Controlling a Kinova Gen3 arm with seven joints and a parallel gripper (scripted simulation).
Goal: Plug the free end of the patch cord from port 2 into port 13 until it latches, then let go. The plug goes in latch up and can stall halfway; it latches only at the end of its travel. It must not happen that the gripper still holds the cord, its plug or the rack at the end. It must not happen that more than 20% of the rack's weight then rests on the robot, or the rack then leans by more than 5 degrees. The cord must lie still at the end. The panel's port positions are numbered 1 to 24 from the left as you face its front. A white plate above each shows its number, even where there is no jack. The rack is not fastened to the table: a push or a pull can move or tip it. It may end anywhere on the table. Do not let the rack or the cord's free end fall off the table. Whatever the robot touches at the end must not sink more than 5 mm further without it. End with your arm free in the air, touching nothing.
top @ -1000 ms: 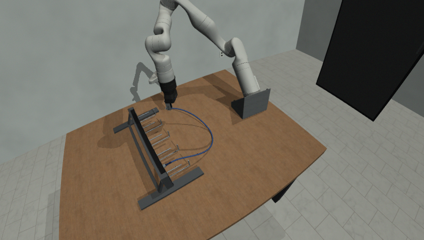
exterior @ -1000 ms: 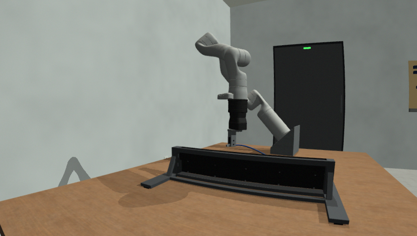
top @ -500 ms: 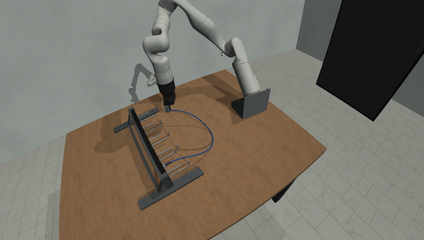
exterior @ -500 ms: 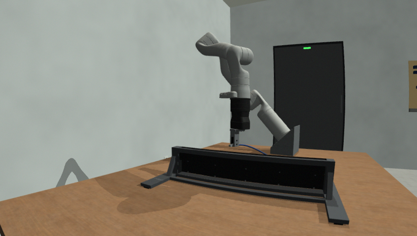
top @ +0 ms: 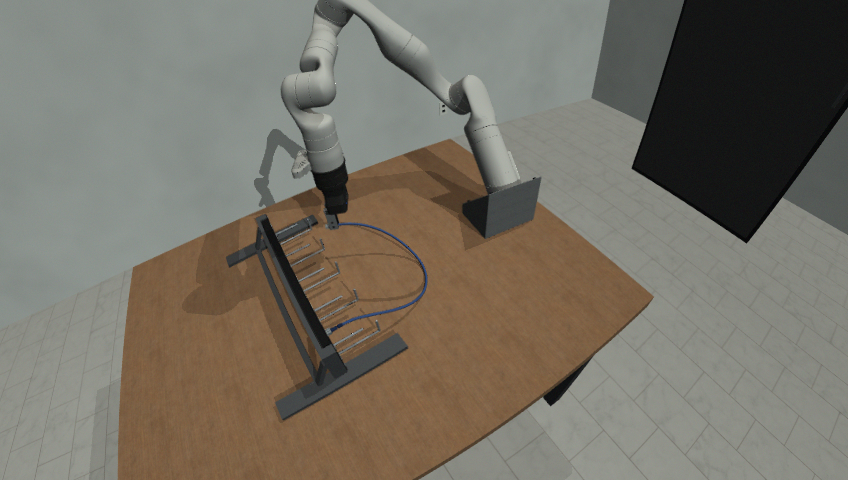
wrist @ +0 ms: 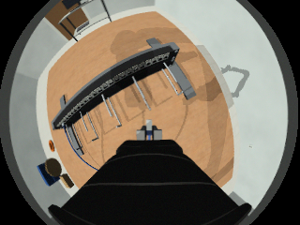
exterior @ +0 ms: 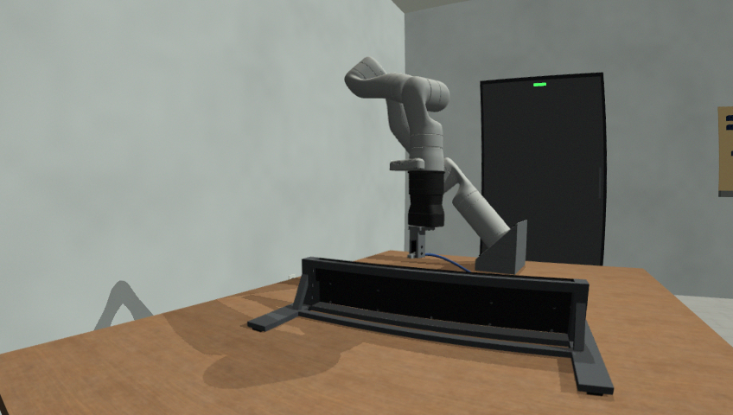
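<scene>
From the top view, the gripper (top: 332, 225) points down near the far end of the rack (top: 297, 279), on its front side, its fingers clamped on the free plug of the blue patch cord (top: 416, 261). The cord leaves the gripper, sweeps out in a wide arc over the wooden table (top: 487, 333), and returns to the panel near the rack's near end, where its other plug (top: 333, 327) sits in a jack. Grey cable-management bars (top: 318, 276) stick out from the panel toward the arc. The arm's base sits on a grey wedge mount (top: 502, 208), well apart from the rack.

In the exterior view, the rack (exterior: 442, 300) shows its dark back side, standing upright on two flat feet. The gripper (exterior: 417, 252) hangs vertically just behind its top rail, closed on the plug, with a short run of blue cord (exterior: 452, 262) trailing toward the mount (exterior: 506, 249).

The wrist view shows the rack (wrist: 115, 82) as a curved dark bar ahead, the bars reaching toward the camera, and the fingers close together; the plug itself is just visible between their tips.
</scene>
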